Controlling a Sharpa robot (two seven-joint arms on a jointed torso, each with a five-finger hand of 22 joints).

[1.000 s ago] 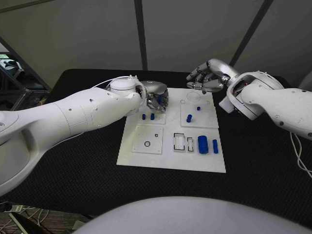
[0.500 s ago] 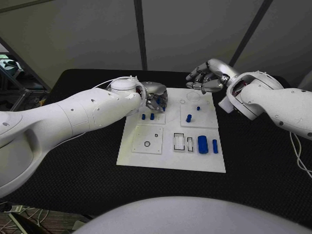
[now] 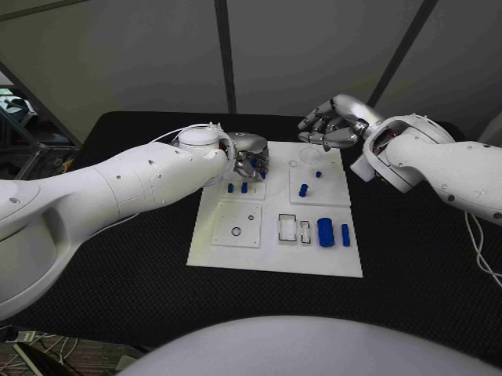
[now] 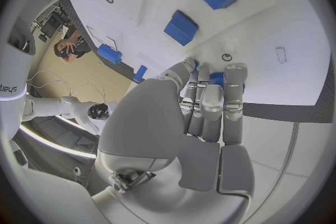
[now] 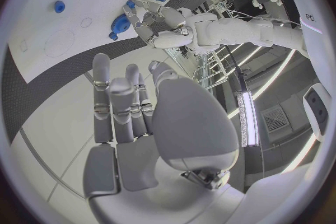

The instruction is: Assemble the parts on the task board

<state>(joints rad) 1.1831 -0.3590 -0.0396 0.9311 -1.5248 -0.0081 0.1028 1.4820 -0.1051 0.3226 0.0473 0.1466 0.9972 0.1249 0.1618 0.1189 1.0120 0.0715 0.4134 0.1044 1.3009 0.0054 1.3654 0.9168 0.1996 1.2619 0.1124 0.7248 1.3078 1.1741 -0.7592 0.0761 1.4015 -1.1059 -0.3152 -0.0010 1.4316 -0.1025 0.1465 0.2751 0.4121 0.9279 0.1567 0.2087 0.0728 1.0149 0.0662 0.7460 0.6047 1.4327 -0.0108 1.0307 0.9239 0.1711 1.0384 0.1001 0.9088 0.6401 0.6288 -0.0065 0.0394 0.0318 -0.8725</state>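
- Almost nothing is seen to have moved since the earlier frames; both hands are kept where they were.
- The left hand (image 3: 248, 160) is lowered over the task board (image 3: 240, 254), fingers curled around a small blue cylinder (image 4: 223, 79) at their tips; a grip cannot be confirmed.
- The right hand (image 3: 332, 125) is held empty, fingers loosely curled, beyond the board's far edge.
- The part is judged light, rigid and smooth; its sides are best pinched.
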